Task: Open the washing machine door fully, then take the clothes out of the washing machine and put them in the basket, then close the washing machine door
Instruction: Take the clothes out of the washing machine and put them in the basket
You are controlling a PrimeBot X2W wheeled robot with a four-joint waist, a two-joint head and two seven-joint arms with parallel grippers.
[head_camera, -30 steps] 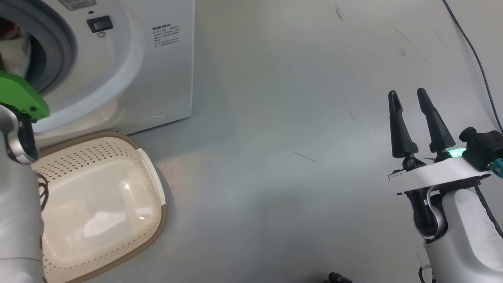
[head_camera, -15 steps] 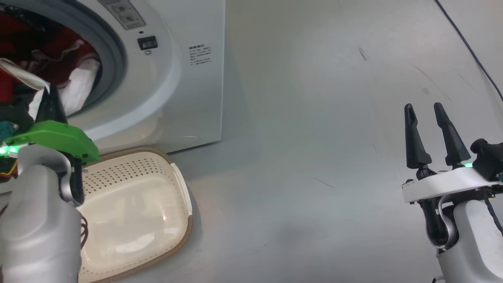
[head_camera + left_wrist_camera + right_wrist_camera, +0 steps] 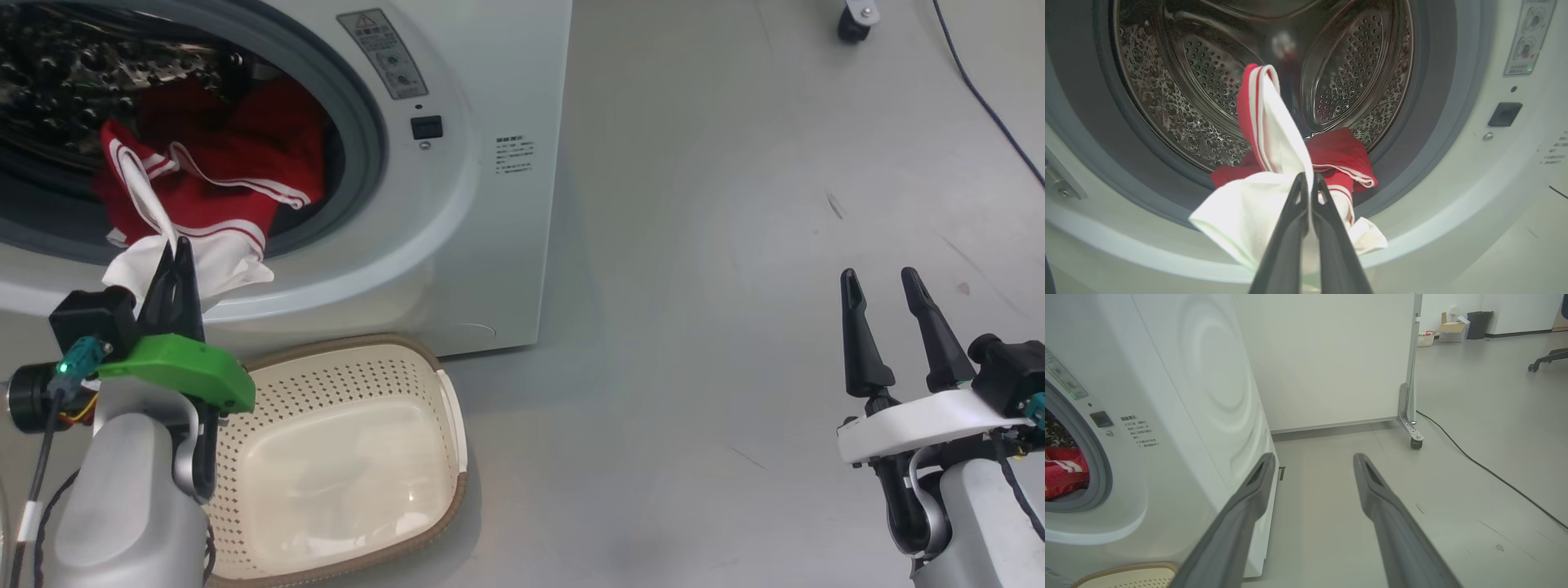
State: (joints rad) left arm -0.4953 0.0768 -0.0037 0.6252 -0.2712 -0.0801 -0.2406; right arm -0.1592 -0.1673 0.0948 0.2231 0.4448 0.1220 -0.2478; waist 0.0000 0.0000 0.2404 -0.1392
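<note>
The left gripper (image 3: 175, 249), two long dark fingers on a green-capped wrist, is pressed fully shut on a fold of the white panel of the bright red, white-striped clothes (image 3: 229, 163); in the left wrist view the fold is seen pinched at the very tips of that gripper (image 3: 1309, 179), with loose white cloth spilling to either side. The clothes (image 3: 1265, 122) are draped over the lower front lip of the perforated steel drum (image 3: 1355, 61) and across the grey rubber gasket (image 3: 367, 147), with the red bulk lying inside; whether one garment or several are tangled there cannot be told. The opening of the big white front-loading washing machine (image 3: 490, 98) stands uncovered. The small cream perforated plastic basket (image 3: 351, 343) with its brown rim is set on the grey floor (image 3: 694, 245), close against the machine's front lower edge and beneath the opening. The right gripper (image 3: 880, 278) is held wide apart and empty, well away over the floor, beside the machine's right front corner (image 3: 1314, 457).

The hold is judged shallow, so the cloth could be lost if it is pulled hard; the red bulk could be caught on the gasket fold or a drum rib; a trailing end could be dropped on the floor past the basket's rim, should the release be made too soon.
</note>
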